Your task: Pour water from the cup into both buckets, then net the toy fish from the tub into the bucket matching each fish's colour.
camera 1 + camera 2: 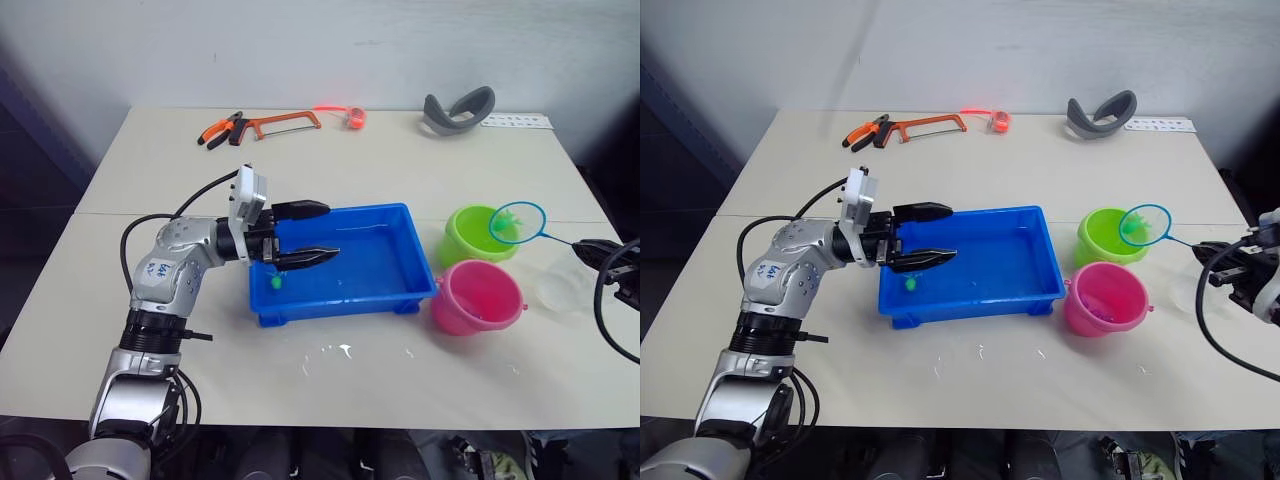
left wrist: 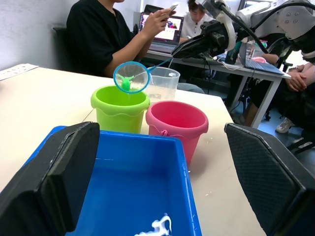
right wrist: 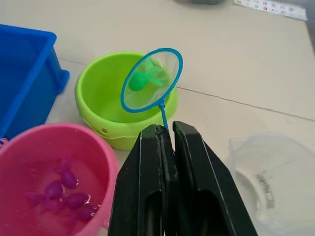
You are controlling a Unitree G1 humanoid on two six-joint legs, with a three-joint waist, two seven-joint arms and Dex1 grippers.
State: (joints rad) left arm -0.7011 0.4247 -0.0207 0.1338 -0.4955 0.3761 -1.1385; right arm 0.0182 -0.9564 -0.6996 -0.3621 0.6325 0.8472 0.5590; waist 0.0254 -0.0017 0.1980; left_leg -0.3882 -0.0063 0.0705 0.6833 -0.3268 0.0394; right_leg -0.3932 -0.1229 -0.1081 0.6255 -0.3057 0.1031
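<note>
The blue tub [image 1: 400, 225] sits mid-table with one green toy fish [image 1: 276, 282] at its left end. My left gripper [image 1: 333, 230] hangs open over that end, nothing between its fingers. Right of the tub stand the lime green bucket [image 1: 455, 240] and, nearer me, the pink bucket [image 1: 470, 315], which holds several purple fish [image 3: 64, 189] in water. My right gripper [image 3: 169, 129] is shut on the thin handle of the net [image 1: 517, 222]. The hoop hovers over the green bucket with a green fish [image 3: 142, 78] in its mesh. The clear cup [image 1: 563, 285] stands upright just right of the pink bucket.
A hacksaw [image 1: 285, 123], pliers [image 1: 222, 130], an orange object [image 1: 354, 117], a grey curved band [image 1: 458, 110] and a white strip [image 1: 515, 122] lie along the far edge. Water splashes [image 1: 330, 355] mark the table before the tub. People [image 2: 108, 29] sit beyond the table's right side.
</note>
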